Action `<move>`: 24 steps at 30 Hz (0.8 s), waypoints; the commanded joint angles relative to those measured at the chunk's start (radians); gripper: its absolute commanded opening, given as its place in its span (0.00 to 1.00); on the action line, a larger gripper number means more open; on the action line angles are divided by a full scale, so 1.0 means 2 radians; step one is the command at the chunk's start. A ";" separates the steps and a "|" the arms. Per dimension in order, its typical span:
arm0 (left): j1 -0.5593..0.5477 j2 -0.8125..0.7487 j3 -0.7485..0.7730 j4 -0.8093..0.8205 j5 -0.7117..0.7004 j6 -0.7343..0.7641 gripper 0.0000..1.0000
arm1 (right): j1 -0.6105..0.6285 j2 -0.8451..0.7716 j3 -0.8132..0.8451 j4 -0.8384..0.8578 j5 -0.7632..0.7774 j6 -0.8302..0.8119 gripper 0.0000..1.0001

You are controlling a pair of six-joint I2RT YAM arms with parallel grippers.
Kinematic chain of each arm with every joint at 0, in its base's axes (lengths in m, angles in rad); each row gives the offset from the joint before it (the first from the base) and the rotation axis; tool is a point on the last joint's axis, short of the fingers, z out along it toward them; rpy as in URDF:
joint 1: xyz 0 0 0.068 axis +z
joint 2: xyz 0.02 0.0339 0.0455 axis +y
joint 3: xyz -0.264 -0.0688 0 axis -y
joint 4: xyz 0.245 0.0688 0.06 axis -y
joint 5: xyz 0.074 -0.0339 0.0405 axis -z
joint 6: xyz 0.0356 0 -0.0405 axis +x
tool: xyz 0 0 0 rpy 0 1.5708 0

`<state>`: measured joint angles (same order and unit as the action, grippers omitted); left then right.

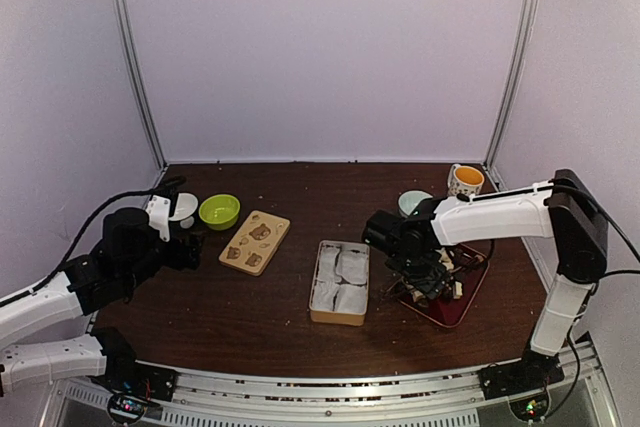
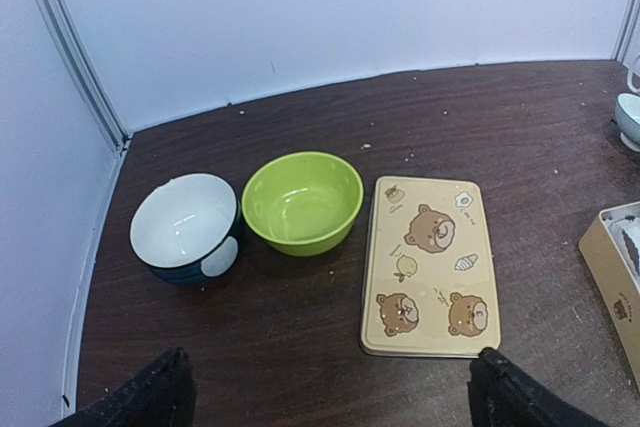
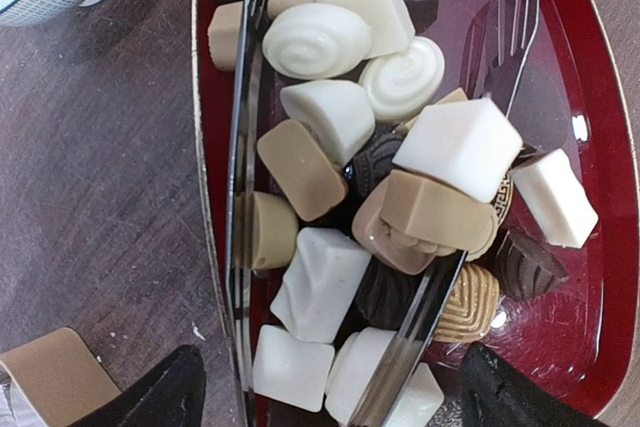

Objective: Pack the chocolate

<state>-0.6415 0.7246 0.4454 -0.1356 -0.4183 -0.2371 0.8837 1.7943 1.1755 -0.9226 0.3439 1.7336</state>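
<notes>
Right gripper (image 3: 335, 372) spread, above chocolate (image 3: 460, 142) (red tray (image 3: 592, 137))

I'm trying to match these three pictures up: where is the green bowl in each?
Top external: the green bowl sits left of centre.
Left wrist: it is mid-picture.
Right wrist: not in it.
Shared landmark: the bear-printed lid lies just right of the bowl in both.

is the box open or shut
Open. The lid lies flat well to the left of the box, and white liners show inside it.
</notes>
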 commanded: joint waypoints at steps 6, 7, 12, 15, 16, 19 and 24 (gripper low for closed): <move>0.002 -0.003 -0.003 0.011 0.002 0.000 0.98 | -0.005 0.016 0.000 -0.007 0.004 0.003 0.83; 0.002 -0.003 -0.003 0.011 0.003 0.000 0.98 | -0.005 0.017 0.001 -0.007 0.004 0.002 0.82; 0.002 -0.003 -0.003 0.011 0.004 0.000 0.98 | -0.005 0.016 0.000 -0.007 0.006 0.004 0.76; 0.002 -0.004 -0.003 0.011 0.005 0.000 0.98 | -0.006 0.009 0.001 -0.010 0.010 0.005 0.62; 0.001 -0.003 -0.003 0.011 0.006 0.000 0.98 | -0.006 0.006 0.001 -0.012 0.011 0.006 0.61; 0.002 -0.003 -0.003 0.012 0.007 0.001 0.98 | -0.006 -0.001 0.002 -0.016 0.013 0.007 0.61; 0.002 -0.002 -0.003 0.012 0.007 0.001 0.98 | -0.005 -0.013 0.001 -0.018 0.012 0.010 0.54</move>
<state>-0.6415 0.7246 0.4454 -0.1360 -0.4137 -0.2371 0.8783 1.8153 1.1755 -0.9302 0.3412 1.7378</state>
